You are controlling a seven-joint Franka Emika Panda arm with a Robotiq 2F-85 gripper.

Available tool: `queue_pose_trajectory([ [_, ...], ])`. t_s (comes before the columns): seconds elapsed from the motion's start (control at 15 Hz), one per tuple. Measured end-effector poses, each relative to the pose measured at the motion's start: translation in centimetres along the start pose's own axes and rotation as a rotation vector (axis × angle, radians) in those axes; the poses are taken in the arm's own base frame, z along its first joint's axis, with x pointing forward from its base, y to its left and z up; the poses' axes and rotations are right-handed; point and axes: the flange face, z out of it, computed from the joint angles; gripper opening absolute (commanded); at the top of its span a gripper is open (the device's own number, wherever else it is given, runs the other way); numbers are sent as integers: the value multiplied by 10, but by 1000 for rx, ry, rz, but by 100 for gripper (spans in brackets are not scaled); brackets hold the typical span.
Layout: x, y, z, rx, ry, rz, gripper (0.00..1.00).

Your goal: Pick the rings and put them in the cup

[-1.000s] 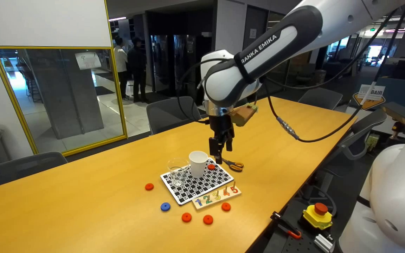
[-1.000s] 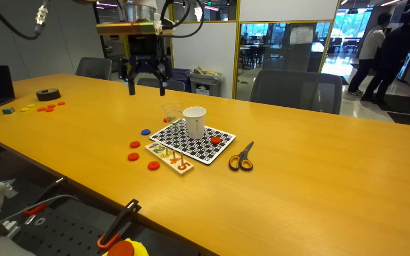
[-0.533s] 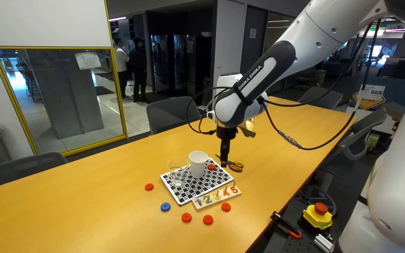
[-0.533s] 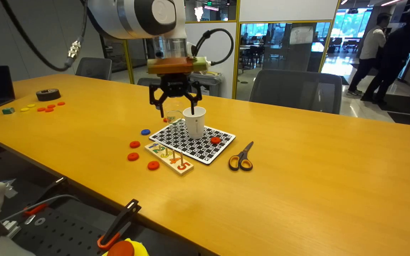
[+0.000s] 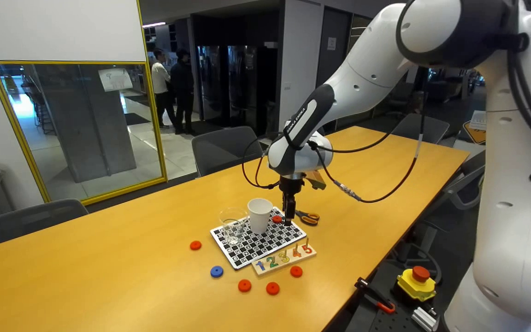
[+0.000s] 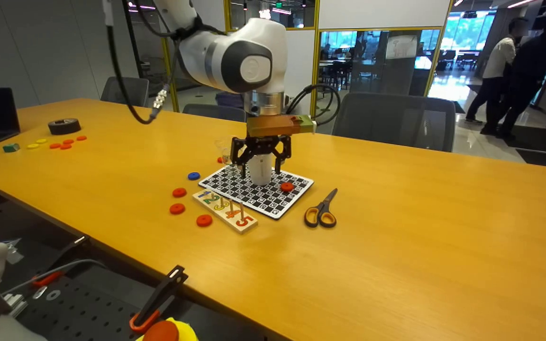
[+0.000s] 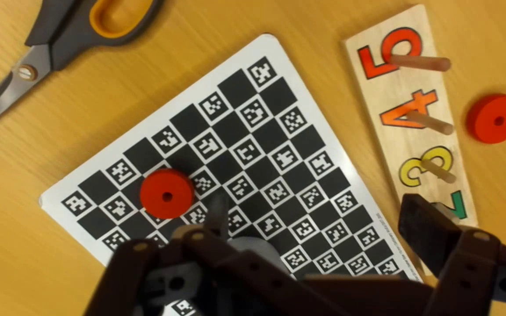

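Wrist view, going left to right: scissors (image 7: pixel 66 44) lying just off the upper-left edge of the checkered board (image 7: pixel 253 131), then a red ring (image 7: pixel 154 193) flat on that board near its left corner, then the gripper (image 7: pixel 316 208), jaws spread wide, then the numbered peg strip (image 7: pixel 406 140) running along the board's upper-right edge.

In an exterior view, same direction: a red ring (image 5: pixel 195 247) on the table (image 5: pixel 109 276) out past the board's left corner, the blue ring (image 5: pixel 213 272) a little nearer its bottom corner, a see-through cup (image 5: pixel 232 226) on the board by the left corner, another red ring (image 5: pixel 244 288) just below the bottom corner, and the white cup (image 5: pixel 259 217) upright on the board, between the see-through one and the ring near the top corner. Two more red rings (image 5: pixel 273 292) sit below the peg strip's lower edge.

Far right you get the arm (image 5: pixel 371 78): base off the table's right-hand edge, upper arm pretty much upright, elbow bent high up, forearm sloping down leftward across the table, wrist bent so the gripper hangs straight down (shows in both exterior views). In an exterior view the spread fingers (image 6: pixel 243 170) line up either side of the white cup, the gripper blocking its rim
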Motion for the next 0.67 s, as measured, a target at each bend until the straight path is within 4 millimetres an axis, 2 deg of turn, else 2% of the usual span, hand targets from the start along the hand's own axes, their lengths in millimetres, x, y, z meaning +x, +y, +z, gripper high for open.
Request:
queue_pose_trajectory([
  [0.33,8,45,28,-7,-3,-11,100],
  [0.67,17,70,46,-23,-13,-32,100],
])
